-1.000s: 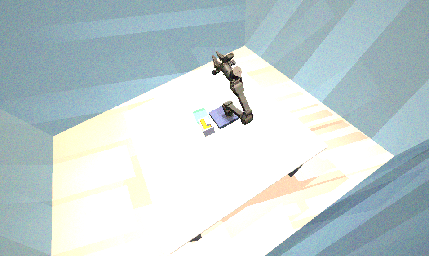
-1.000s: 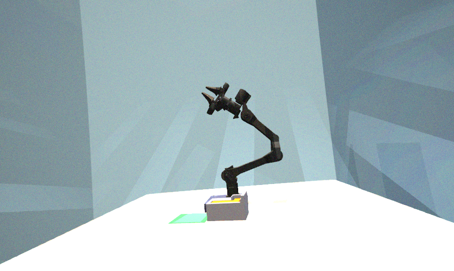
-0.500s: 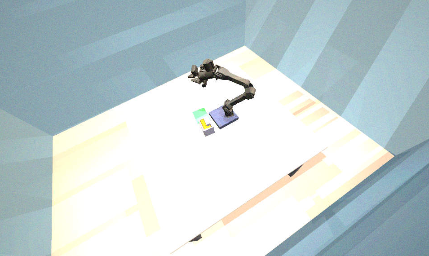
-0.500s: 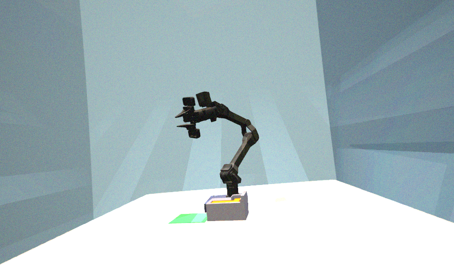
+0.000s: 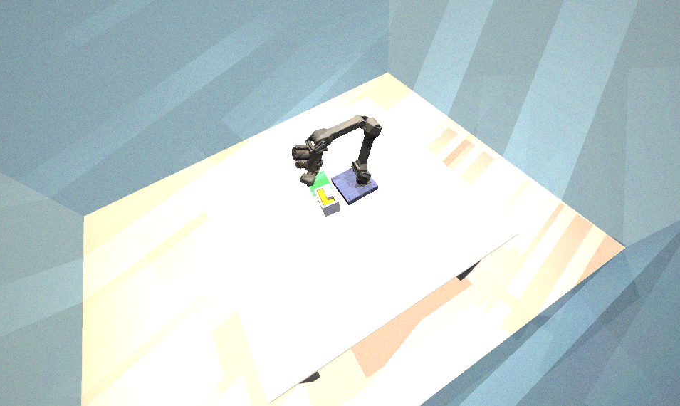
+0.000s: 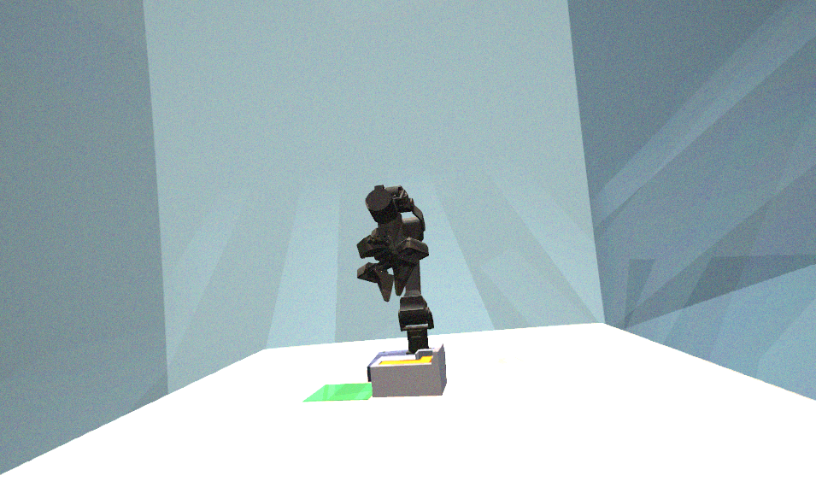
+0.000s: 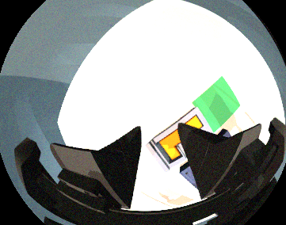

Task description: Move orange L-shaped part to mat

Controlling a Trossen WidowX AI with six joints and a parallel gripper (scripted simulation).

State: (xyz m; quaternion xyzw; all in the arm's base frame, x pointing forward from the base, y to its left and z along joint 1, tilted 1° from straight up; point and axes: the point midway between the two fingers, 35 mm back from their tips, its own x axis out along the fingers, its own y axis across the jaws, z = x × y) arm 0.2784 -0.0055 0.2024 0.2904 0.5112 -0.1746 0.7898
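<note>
Nearest in the exterior view, the tray (image 6: 408, 379) stands on the white worktop (image 6: 519, 411). The part (image 5: 325, 195) lies flush in the tray pocket, with no end raised. The mat (image 6: 337, 392) lies flat and touches the tray on its left side in this view.

Behind and well above the tray, the hand (image 6: 388, 279) hangs in the air with its fingertips pointing down. The fingers stand partly closed, about half apart, and hold nothing. The top view places the hand over the far edge of the mat rather than over the tray. In the wrist view the part shows between the two fingers, well below them.

Step in hand: the approach before the press. The press has not begun.

Next move: shift the hand over the L-shaped end of the part and lower it. Press with one fingertip inside the pocket outline, clear of the tray rim.
</note>
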